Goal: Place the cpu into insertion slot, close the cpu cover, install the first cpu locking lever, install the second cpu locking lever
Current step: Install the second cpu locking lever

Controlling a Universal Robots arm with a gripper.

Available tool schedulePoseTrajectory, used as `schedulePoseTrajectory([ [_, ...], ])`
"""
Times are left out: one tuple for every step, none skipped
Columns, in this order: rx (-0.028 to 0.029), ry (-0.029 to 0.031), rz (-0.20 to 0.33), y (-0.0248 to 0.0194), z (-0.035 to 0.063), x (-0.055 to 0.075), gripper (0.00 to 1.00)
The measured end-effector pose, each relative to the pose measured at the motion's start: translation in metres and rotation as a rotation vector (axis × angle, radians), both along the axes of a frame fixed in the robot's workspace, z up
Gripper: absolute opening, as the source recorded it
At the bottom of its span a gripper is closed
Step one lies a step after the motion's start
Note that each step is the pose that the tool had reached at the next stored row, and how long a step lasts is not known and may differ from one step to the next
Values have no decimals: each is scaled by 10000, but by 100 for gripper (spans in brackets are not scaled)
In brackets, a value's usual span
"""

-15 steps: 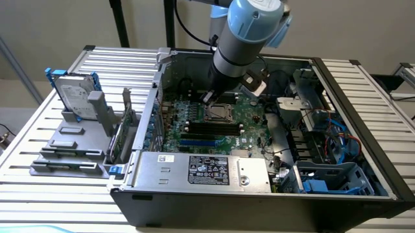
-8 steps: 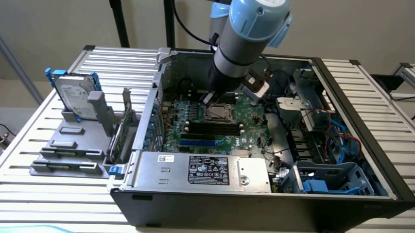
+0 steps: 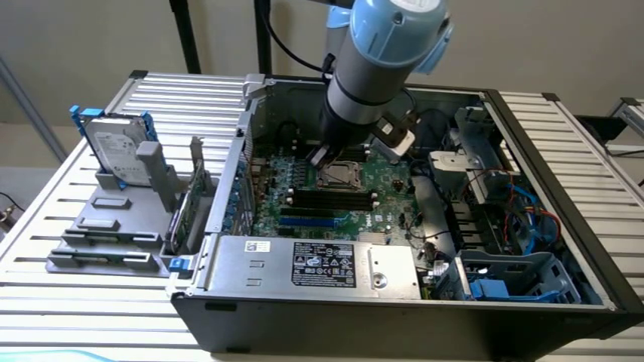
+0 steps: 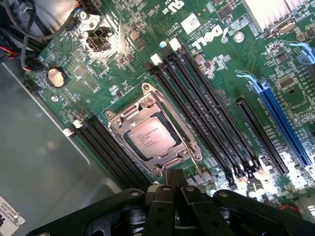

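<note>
An open computer case point(image 3: 563, 317) lies on a slatted table point(image 3: 60, 302), with a hard drive point(image 3: 113, 147) standing in a grey bracket point(image 3: 105, 226) beside it.

open room above the cpu cover point(image 4: 153, 135), long memory slots point(image 4: 206, 113) flanking it, fingers point(image 4: 173, 189) just beside

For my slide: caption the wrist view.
Shut fingers hover beside the slot, cpu seated under the closed cover.

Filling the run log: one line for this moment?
gripper: shut, empty, above socket edge | cpu: seated in insertion slot | cpu cover: closed over it | levers: cannot tell
</note>
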State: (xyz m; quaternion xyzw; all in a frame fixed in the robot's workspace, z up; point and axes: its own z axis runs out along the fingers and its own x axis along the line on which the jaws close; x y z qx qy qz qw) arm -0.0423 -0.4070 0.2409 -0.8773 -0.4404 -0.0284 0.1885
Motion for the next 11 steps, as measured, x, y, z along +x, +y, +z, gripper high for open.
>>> schedulePoseTrajectory([
  [-6,0,-1,-11,2,-8,11],
  [-12,1,0,-24,3,-16,11],
  [-18,1,0,-37,5,-23,11],
  [-22,1,1,-52,9,-29,11],
  [-23,1,1,-69,14,-33,11],
  [-24,0,0,-86,20,-37,11],
  [-26,0,-1,-105,25,-39,11],
  [-26,0,-1,-125,30,-42,11],
  [-26,1,0,-148,34,-43,11],
  [-26,1,-1,-174,35,-43,11],
  [-26,1,0,-191,35,-44,11],
])
